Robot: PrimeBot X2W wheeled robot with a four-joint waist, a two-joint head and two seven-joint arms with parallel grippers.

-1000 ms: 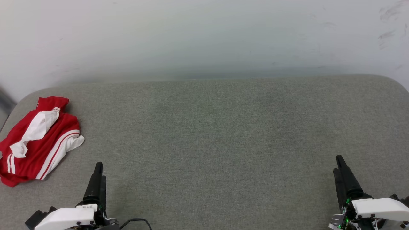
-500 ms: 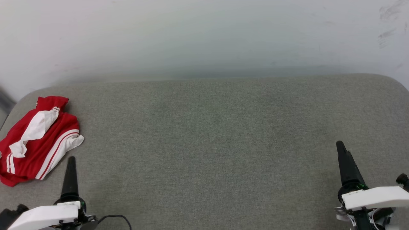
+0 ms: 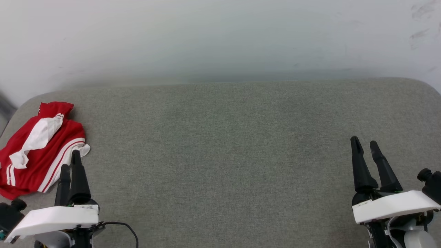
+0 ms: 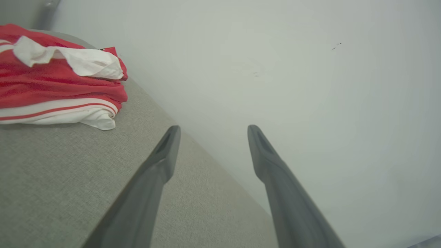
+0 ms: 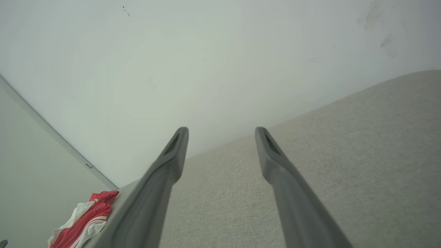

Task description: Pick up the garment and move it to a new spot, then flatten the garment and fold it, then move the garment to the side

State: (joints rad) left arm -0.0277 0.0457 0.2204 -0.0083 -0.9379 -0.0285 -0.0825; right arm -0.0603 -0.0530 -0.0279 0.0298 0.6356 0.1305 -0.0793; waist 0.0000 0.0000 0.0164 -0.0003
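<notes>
The garment (image 3: 41, 148) is a crumpled red shirt with white sleeves and striped trim, lying at the far left of the grey padded surface (image 3: 220, 155). It also shows in the left wrist view as the garment (image 4: 58, 86) and small in the right wrist view as the garment (image 5: 82, 220). My left gripper (image 3: 70, 160) is open, its tips just right of the garment's near edge, holding nothing. My right gripper (image 3: 364, 144) is open and empty over the right side of the surface. In the wrist views the left gripper (image 4: 212, 132) and right gripper (image 5: 220, 134) stand spread.
A pale wall (image 3: 220, 38) rises directly behind the padded surface. The surface has rounded corners at the far left and far right. A dark cable (image 3: 124, 229) loops beside my left wrist.
Both arms have risen and rotated, so two fingers of each gripper now show side by side. The left gripper has come closer to the garment. The garment has not moved.
</notes>
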